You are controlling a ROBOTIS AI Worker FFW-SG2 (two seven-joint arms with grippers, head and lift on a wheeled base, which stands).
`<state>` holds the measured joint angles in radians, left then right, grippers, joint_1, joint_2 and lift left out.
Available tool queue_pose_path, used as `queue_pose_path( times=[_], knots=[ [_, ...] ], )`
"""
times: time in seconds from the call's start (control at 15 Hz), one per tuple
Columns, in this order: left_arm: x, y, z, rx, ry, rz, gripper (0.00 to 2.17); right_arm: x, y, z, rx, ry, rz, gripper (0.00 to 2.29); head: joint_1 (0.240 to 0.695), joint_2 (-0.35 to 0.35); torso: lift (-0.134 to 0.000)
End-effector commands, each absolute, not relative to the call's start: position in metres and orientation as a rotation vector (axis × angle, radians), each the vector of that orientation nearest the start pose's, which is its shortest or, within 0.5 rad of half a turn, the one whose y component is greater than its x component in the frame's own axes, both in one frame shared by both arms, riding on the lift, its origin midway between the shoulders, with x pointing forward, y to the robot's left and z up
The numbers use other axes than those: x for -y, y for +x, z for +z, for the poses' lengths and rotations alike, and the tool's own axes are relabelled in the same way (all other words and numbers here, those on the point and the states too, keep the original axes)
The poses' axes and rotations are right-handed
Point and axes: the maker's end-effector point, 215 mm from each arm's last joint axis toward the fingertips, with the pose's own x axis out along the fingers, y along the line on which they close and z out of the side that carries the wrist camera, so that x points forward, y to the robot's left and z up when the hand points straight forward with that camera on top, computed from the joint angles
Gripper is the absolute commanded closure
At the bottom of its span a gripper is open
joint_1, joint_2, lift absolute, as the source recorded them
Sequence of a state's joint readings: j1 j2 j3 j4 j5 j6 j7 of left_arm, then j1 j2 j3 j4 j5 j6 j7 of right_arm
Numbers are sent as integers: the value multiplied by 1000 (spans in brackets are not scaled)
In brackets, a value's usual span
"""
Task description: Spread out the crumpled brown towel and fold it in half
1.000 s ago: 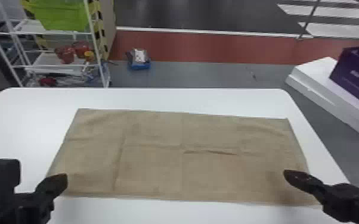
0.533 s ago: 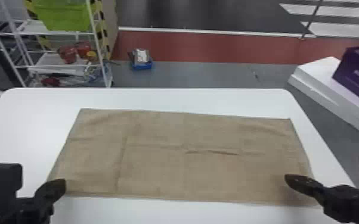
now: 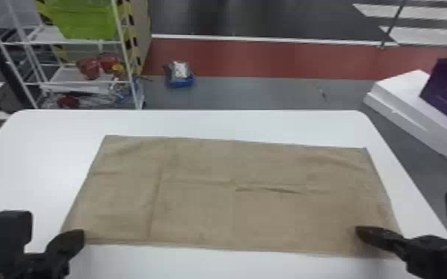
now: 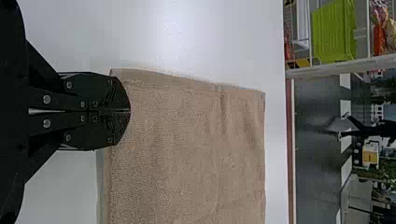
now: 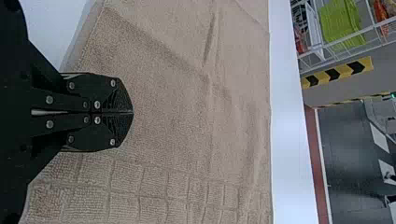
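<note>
Brown towel (image 3: 196, 207) lies spread in a broad rectangle on the white table (image 3: 44, 159), its far side running beside the table's far edge, its right side nearer the table's right edge than its left side is to the left edge (a few creases still mark the middle). The left arm comes in low at the left, its gripper (image 3: 76, 237) angled inward over the towel's near left corner, fingers pressed together. The right arm reaches in from the right, its gripper (image 3: 364, 233) pointing inward above the near right corner, fingers likewise together.
</note>
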<state>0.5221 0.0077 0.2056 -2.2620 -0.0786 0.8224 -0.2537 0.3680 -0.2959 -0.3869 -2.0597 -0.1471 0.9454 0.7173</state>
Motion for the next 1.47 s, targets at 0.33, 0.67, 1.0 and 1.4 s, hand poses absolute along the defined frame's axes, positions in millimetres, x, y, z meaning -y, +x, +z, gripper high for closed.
queue_pose_path(
  times=[0.33,0.67,1.0,1.4],
  knots=[
    [-312,359,-462,-682,43,-1,1777,350,375,-459,-787,128,375,1507,695,-60,-123],
    [-321,345,-455,-678,38,5,1777,363,366,-448,-795,120,374,1507,695,-63,-123],
    [-306,364,-423,-592,30,-15,1777,375,366,-437,-786,115,358,1507,695,-83,-123],
    [-290,390,-453,-630,53,-36,1777,368,373,-436,-780,116,362,1507,695,-120,-123]
  ],
)
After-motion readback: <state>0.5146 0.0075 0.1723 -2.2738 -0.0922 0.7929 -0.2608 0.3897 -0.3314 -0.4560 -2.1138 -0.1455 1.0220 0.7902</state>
